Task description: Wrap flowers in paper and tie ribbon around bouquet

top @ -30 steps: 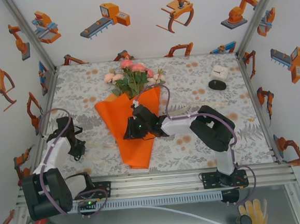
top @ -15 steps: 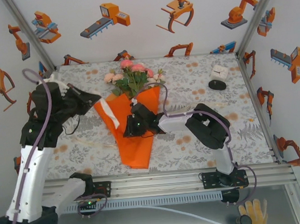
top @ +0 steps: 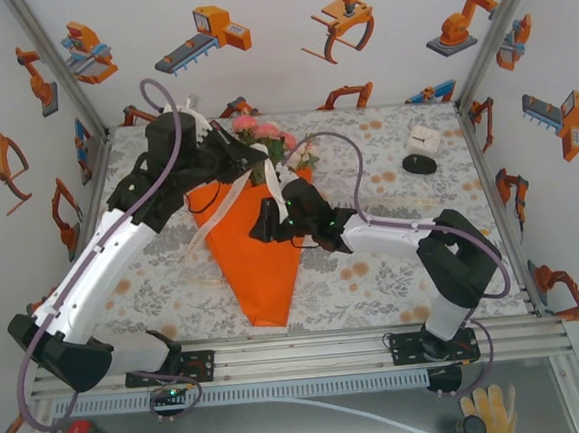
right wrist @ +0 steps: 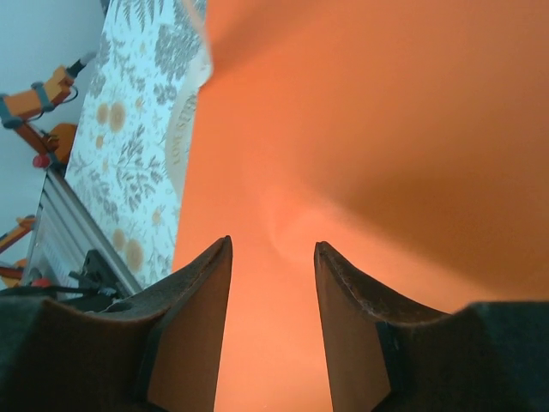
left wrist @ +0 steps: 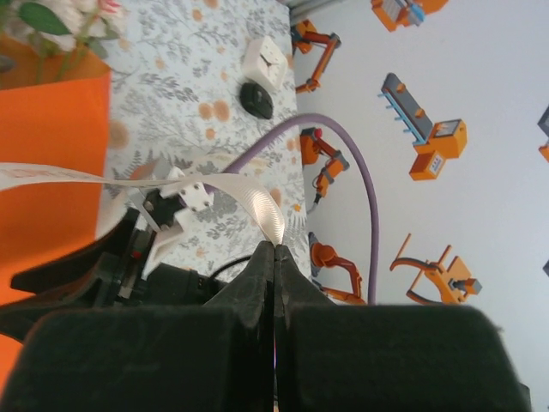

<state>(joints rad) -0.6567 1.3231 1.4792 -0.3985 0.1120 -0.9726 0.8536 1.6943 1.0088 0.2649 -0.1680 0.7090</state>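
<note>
Tying step, overhead and wrist views. My left jaws were pinched fully shut on one end of the ribbon (left wrist: 257,202), which ran from them as a flat band back over the orange paper (top: 259,269). My right jaws stood partly open well above the paper and held nothing. The paper lay rolled as a cone on the worktop (top: 394,268), point toward my bases. The flowers (top: 287,141) showed at its wide far end, and my left arm reached across beside them. No ribbon yet circled the bouquet (top: 269,208).

To do this step well, I judged that the band should stay flat and lightly taut and cross the cone's waist below the blooms. My right jaws should meanwhile press the paper's overlap so the cone cannot unroll. The purple cable (left wrist: 356,163) near the band could snag it.

The ribbon carried printed lettering; one word looked like "LOVE", the rest too blurred to read.
</note>
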